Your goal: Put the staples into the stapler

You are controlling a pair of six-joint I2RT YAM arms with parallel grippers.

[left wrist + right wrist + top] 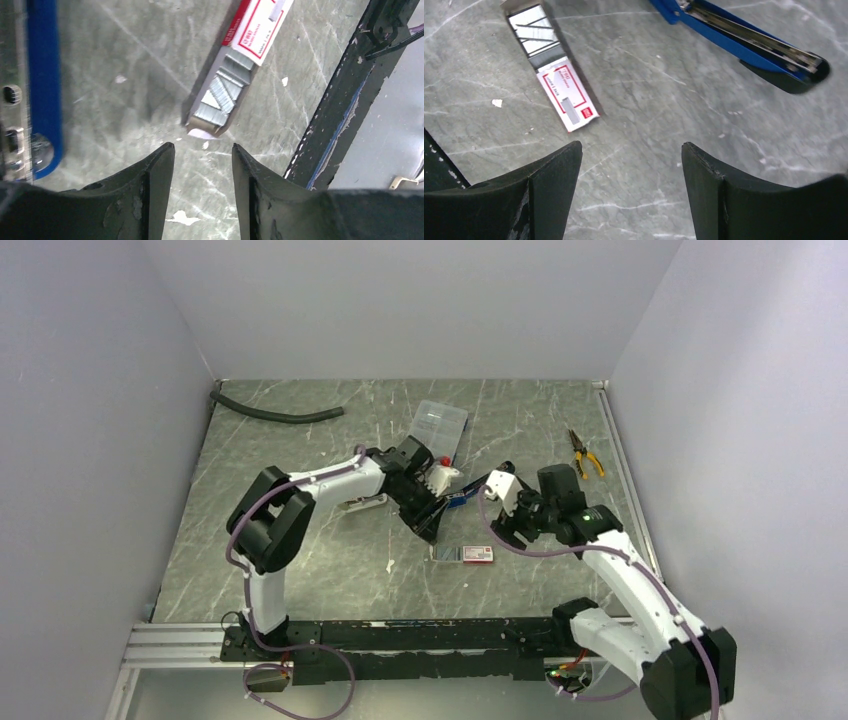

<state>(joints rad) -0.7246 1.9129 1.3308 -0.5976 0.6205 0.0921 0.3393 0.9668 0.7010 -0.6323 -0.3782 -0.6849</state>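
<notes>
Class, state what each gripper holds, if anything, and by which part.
Nothing is held: the left gripper and the right gripper are both open, fingers empty.

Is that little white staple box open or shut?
Open: staples lie exposed in the part slid out of the white box.

A grey-green marbled surface (340,590), veined in white, is seen boxed in on three sides by plain pale walls (420,300). Soft, even light is cast throughout. An aluminium rail (170,645) is fixed along the near edge.
</notes>
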